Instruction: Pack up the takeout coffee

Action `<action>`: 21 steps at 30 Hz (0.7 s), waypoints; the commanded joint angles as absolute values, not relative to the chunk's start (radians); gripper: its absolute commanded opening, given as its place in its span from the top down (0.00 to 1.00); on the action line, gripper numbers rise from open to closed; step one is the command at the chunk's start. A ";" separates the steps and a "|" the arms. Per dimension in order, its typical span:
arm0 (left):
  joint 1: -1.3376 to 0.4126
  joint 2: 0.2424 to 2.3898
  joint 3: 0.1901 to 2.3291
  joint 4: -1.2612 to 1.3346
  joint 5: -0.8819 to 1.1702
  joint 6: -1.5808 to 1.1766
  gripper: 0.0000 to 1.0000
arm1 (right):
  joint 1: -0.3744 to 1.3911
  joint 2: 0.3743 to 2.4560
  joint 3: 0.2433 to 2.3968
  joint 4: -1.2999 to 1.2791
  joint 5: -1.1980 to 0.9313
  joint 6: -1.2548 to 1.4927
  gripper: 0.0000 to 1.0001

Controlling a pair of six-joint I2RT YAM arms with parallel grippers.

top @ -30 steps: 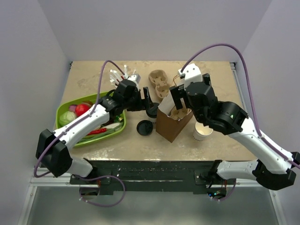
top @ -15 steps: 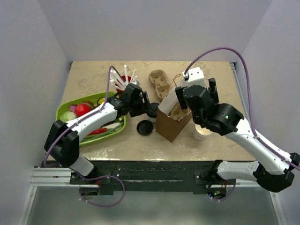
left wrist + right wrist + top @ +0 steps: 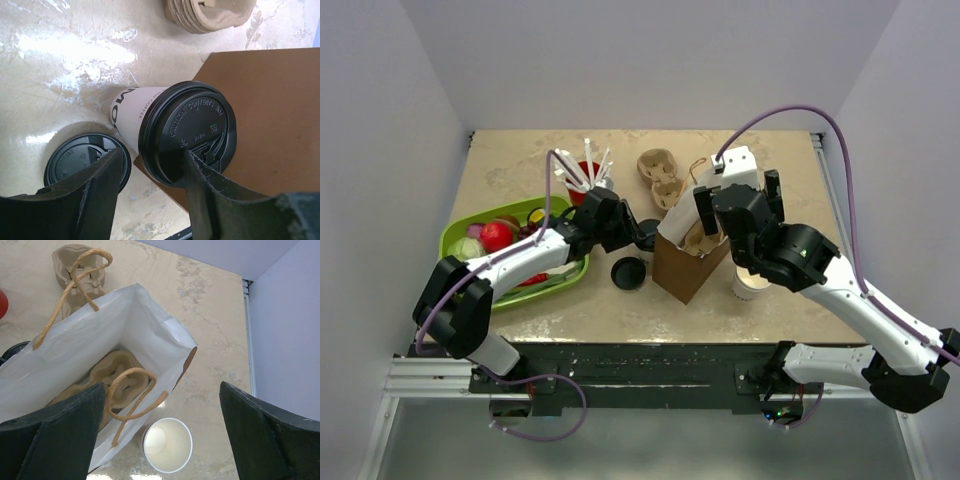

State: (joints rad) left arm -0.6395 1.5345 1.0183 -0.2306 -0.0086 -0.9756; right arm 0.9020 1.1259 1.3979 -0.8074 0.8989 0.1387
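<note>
The takeout coffee (image 3: 186, 131), a white paper cup with a black sip lid, stands on the table against the brown paper bag (image 3: 688, 262); it also shows in the top view (image 3: 647, 241). My left gripper (image 3: 155, 187) is open. Its fingers (image 3: 92, 192) straddle the near side of the lid, with the right finger over the rim and a gap on the left. In the top view the left gripper (image 3: 637, 229) is at the cup. My right gripper (image 3: 160, 435) is open wide and empty above the open bag (image 3: 125, 325), also seen from the top (image 3: 735, 205).
A loose black lid (image 3: 82, 162) lies left of the cup. A lidless white cup (image 3: 166, 445) stands right of the bag. A cardboard carrier (image 3: 117, 372) sits inside the bag. More carriers (image 3: 660, 180), a red cup of utensils (image 3: 585, 172) and a green vegetable tray (image 3: 455, 268) are nearby.
My left gripper has dropped and closed in on the coffee cup, uncovering the red utensil cup behind it. My right gripper has shifted slightly right above the bag.
</note>
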 commanded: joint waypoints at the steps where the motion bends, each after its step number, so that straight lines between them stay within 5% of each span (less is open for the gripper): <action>1: -0.617 1.542 1.060 -0.167 -0.022 -0.924 0.47 | 0.899 1.112 1.407 -0.762 0.911 0.153 0.02; 13: -0.611 1.628 1.193 -0.188 0.058 -0.695 0.50 | 0.896 1.078 1.394 -0.792 0.925 0.169 0.02; 21: -0.612 1.551 1.192 -0.270 -0.058 -0.729 0.31 | 0.894 1.068 1.379 -0.793 0.940 0.170 0.02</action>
State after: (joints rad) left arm -0.6147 1.6135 1.1648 -0.2317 0.0055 -0.7353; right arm 0.9009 1.0866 1.3865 -0.8009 0.8997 0.1429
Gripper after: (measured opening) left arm 0.667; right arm 0.976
